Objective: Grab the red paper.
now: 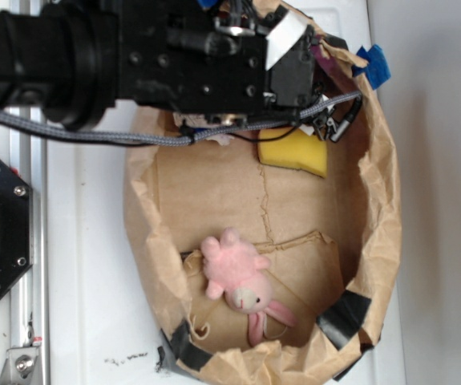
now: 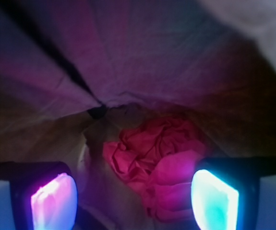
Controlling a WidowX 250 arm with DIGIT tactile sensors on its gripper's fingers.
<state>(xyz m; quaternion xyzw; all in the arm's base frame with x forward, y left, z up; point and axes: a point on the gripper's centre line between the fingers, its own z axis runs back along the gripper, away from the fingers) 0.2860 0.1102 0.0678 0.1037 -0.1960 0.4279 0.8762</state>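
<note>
1. Exterior view: you see the robot arm (image 1: pixel 134 56) reaching from the left over the top end of a brown paper bag tray (image 1: pixel 378 241) that lies on the white bench (image 1: pixel 86 265). The arm's body hides the jaws and the red paper here, so you cannot judge the grasp from this view. A yellow sponge (image 1: pixel 294 152) lies just below the wrist, and a pink plush toy (image 1: pixel 242 281) lies well apart, at the lower end of the tray. The raised paper wall and the blue tape (image 1: pixel 374 64) stand close around the wrist, so there is little free room at that end; the open room is toward the plush toy.

2. Wrist view: the gripper (image 2: pixel 135 199) has its jaws wide apart, with nothing between them. The red paper (image 2: pixel 159 163) lies just ahead of the jaws and a little toward the right pad (image 2: pixel 214 199), with its lower part already reaching between the two pads. Its shape is roughly round and has no clear long axis. I think you need mostly a short move forward. The brown bag wall (image 2: pixel 56 86) folds close behind the wad, so an overshoot may push into the wall.
</note>
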